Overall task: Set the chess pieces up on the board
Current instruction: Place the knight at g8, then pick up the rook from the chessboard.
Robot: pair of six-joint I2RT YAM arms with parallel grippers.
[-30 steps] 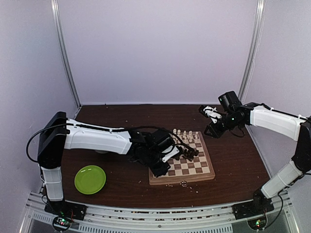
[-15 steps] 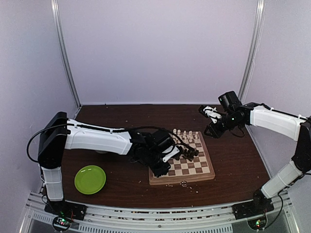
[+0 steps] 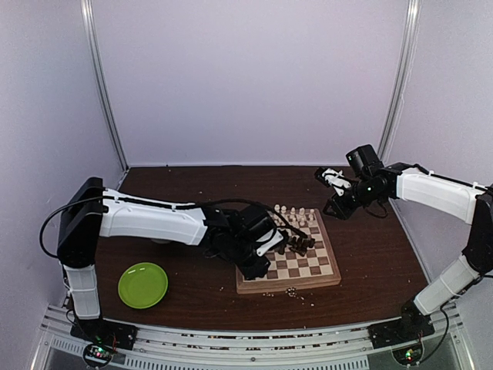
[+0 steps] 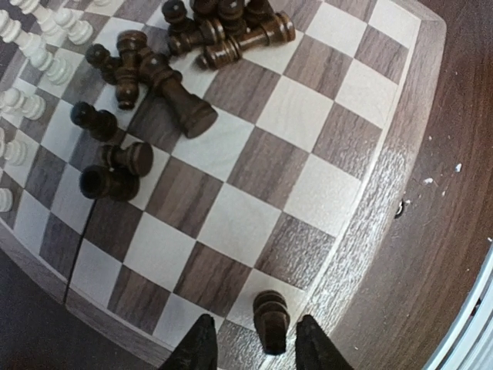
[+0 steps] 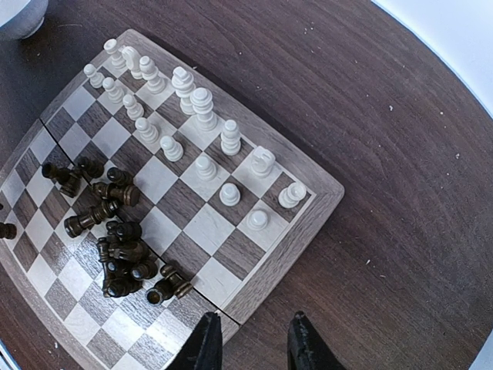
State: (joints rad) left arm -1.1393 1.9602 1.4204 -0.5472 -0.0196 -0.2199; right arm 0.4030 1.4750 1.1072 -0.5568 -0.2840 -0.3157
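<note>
The board (image 3: 289, 287) lies in the middle of the table. Cream chess pieces (image 3: 293, 216) stand in two rows on its far side, also in the right wrist view (image 5: 192, 100). Dark pieces (image 3: 296, 243) lie in a heap mid-board, seen from both wrists (image 4: 166, 85) (image 5: 115, 247). My left gripper (image 3: 262, 262) is low over the board's near left corner. In its wrist view it (image 4: 254, 330) is open around one upright dark piece (image 4: 271, 320) on a cream square next to the corner square, with gaps on both sides. My right gripper (image 3: 333, 181) hangs open and empty above the board's far right (image 5: 254, 324).
A round green plate (image 3: 142, 284) sits at the near left. Pale crumbs (image 3: 293, 291) lie by the board's front edge. A white bowl's edge (image 5: 19, 15) shows beyond the board's far left corner. The board's frame (image 4: 385, 177) borders dark table.
</note>
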